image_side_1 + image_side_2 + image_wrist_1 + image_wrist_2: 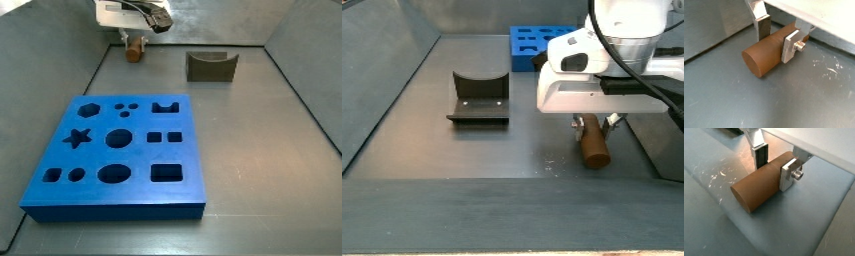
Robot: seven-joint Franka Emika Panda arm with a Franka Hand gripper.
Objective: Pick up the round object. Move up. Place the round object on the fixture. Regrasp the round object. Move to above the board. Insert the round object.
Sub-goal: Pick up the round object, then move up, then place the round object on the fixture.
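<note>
The gripper (776, 36) is clamped around the round object (767, 56), which lies on the floor at the far corner, well apart from the fixture (210, 66) and the board (118, 150). Pick-up appears underway; lifting, fixture placement, regrasp and insertion remain. No legible markings.
</note>
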